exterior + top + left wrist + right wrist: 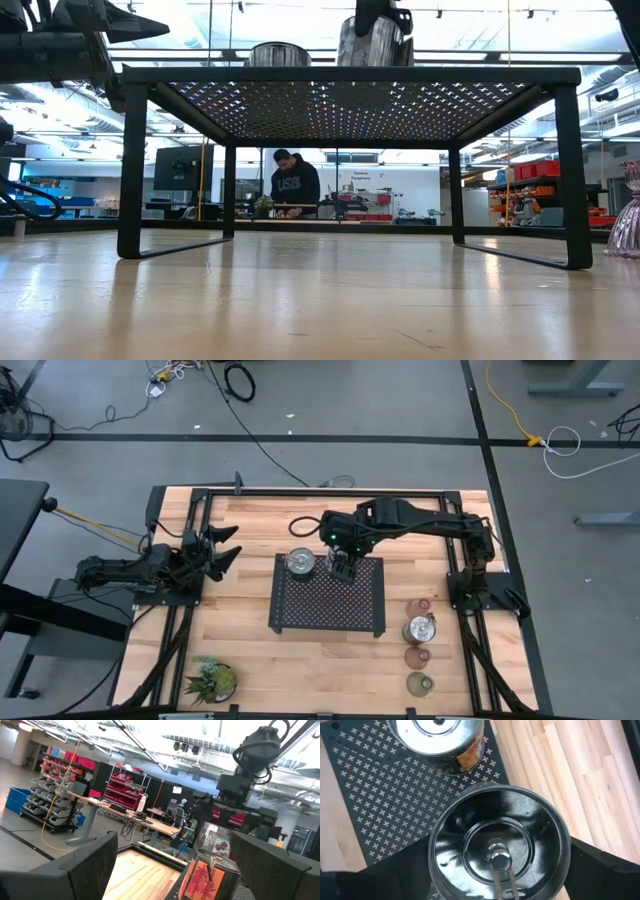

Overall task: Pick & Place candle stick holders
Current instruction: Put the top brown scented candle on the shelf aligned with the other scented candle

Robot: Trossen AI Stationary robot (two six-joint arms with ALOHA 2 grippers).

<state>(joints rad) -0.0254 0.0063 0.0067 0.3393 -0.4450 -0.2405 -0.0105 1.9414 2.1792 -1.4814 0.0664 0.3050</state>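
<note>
A black mesh tray [328, 610] stands mid-table on its legs. One shiny silver candle stick holder [300, 561] stands on the tray's far left corner. My right gripper [343, 566] is above the tray's far edge, shut on a second silver holder [497, 845], which also shows in the low view [372, 42]. Near the table's right edge stand a pinkish-brown holder [417, 607], a third silver one [420, 629], another pinkish-brown one [416, 657] and a greenish one [419, 683]. My left gripper [225, 547] is open and empty at the table's left. My right gripper pinches the silver holder's round outer wall [436, 855] between its two fingers, one on each of two opposite sides. The fingers come from above, pointing down. The holder is upright with its mouth up, at the tray's top; whether its base touches the mesh I cannot tell.
A small green potted plant [212, 680] stands at the near left corner. A dark frame runs along the table's far edge and sides [330, 491]. A person [295, 185] works at a bench in the room beyond.
</note>
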